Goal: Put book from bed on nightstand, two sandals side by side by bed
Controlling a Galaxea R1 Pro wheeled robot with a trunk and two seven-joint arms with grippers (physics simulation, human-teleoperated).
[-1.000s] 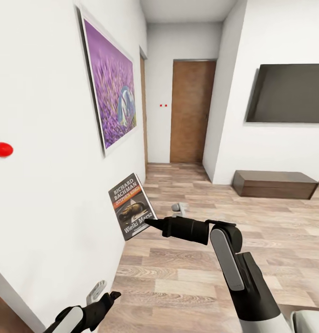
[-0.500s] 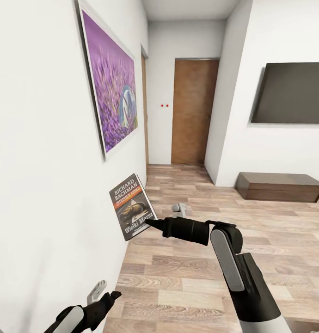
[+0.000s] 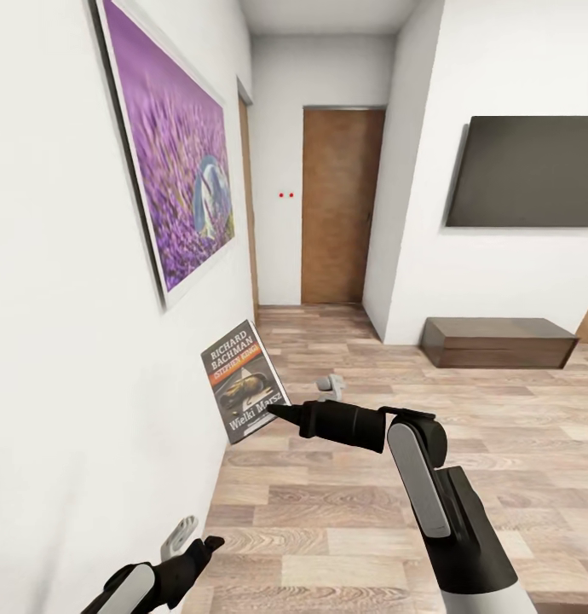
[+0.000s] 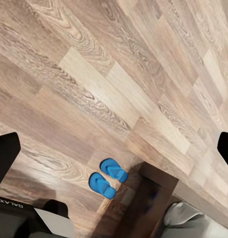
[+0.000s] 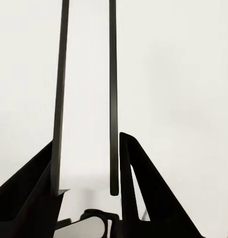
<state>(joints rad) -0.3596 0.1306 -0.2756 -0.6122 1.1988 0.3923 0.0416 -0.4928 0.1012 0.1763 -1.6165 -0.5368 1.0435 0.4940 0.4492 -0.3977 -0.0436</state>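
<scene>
Beside wall [image 3: 72, 384] | right pincer [image 3: 275, 413] grips book [image 3: 243, 392] | floor [image 3: 464, 477] open

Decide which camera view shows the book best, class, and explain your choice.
The head view: the book faces the camera, cover and title readable, its lower edge pinched by the right tool. The right wrist view shows it edge-on, a thin slab between dark fingers.
</scene>
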